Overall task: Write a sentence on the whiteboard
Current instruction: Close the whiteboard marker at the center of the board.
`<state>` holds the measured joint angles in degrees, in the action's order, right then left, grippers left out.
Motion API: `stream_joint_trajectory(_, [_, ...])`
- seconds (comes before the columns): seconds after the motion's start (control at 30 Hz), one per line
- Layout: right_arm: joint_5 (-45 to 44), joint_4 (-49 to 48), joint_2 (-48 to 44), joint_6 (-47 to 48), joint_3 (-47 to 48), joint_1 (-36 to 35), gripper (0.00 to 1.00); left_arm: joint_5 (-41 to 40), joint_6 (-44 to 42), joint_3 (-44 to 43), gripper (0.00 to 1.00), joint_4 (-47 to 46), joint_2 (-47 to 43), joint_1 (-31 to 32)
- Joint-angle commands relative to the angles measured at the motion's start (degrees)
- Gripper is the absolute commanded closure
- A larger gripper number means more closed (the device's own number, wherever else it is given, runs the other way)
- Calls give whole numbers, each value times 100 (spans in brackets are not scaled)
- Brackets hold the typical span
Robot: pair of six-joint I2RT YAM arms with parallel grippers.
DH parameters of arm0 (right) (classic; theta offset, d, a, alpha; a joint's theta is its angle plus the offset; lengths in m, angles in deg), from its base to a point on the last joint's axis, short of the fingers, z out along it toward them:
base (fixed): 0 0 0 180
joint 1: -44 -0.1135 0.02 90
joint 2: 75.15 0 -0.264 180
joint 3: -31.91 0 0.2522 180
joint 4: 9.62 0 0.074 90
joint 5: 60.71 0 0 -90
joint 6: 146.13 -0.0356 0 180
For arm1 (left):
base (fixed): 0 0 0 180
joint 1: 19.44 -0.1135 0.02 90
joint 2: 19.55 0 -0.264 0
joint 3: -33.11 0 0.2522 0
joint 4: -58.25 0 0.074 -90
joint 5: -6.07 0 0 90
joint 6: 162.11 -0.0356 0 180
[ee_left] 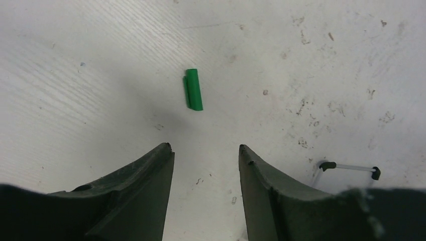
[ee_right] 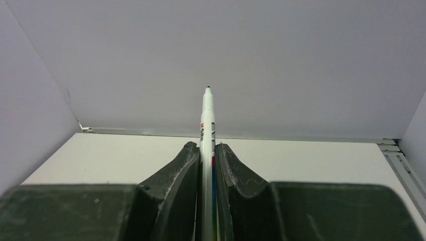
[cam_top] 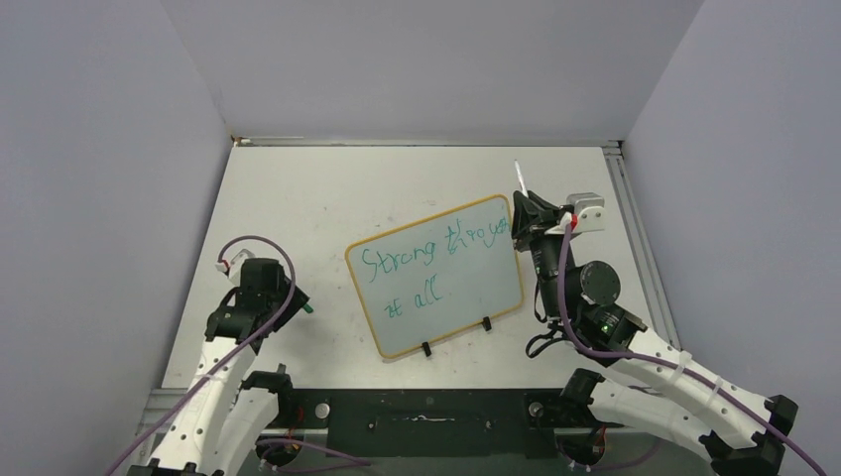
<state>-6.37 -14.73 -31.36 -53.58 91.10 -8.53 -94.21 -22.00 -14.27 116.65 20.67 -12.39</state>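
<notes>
Right tool (ee_right: 206,147) clamps the marker (ee_right: 207,110) — left tool (ee_left: 206,153) gapes near green cap (ee_left: 193,89).

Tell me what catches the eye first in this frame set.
The central whiteboard carries the sentence in green handwriting. Beside its right edge, the right end effector is shut on a white marker, uncapped tip up. A small green cap lies on the table ahead of the open left end effector.
</notes>
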Motion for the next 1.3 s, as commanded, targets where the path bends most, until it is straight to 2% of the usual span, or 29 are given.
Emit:
stream_joint_trajectory(0.0, [-24,-235,-131,-96,-183,31,93,-443,168,105,53,-645,396,-41])
stream_joint_trajectory(0.2, [-27,-205,-207,-132,-248,26,93,-285,142,187,65,-1155,1367,-64])
stream_joint_trajectory(0.8, [-103,-246,-395,-158,-367,30,92,-514,-131,365,68,-1815,2522,-59])
stream_joint_trajectory(1.0, [-148,-266,-381,-175,-401,27,92,-634,-267,262,70,-1712,2844,-15])
stream_joint_trajectory(1.2, [-168,-269,-381,-176,-434,27,92,-580,-311,345,90,-1797,2952,-19])
stream_joint_trajectory(1.27, [-155,-275,-372,-171,-455,29,92,-555,-340,348,100,-1779,2993,-19])
